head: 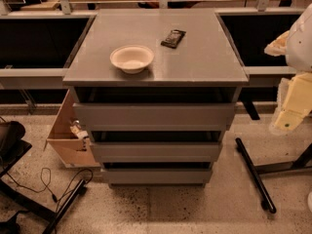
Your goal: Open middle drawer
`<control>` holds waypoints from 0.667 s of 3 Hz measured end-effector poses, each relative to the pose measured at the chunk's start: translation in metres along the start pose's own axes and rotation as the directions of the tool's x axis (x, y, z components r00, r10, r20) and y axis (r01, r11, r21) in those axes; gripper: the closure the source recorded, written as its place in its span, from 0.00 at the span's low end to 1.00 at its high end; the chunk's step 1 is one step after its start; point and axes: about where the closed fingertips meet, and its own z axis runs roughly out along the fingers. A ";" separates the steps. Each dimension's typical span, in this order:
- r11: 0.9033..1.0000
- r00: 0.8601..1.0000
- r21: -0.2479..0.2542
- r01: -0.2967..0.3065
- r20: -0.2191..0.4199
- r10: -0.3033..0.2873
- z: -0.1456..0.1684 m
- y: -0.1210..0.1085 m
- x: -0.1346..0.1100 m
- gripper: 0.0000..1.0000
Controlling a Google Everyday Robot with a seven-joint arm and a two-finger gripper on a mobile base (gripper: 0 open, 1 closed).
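gripper [291, 112] at right edge of frame, pale blob, partly cut off. middle drawer [156, 151]: inside just dark gap, can't see in. dark packet [173, 38] upper middle, label too small to read. cardboard box [63, 140] lower left, half behind cabinet [204, 57].

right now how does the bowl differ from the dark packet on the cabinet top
The bowl is white; the packet is black. The bowl is round and hollow; the packet lies flat and oblong. The bowl sits nearer the front edge, the packet further back. Both rest on the cabinet top. The pincer is off to the right, touching neither.
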 end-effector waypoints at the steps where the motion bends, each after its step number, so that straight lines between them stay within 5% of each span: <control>1: 1.000 1.000 0.000 0.000 0.000 0.000 0.000 0.000 0.000 0.00; 2: 1.000 0.999 -0.004 -0.022 0.029 0.022 0.020 0.023 -0.006 0.00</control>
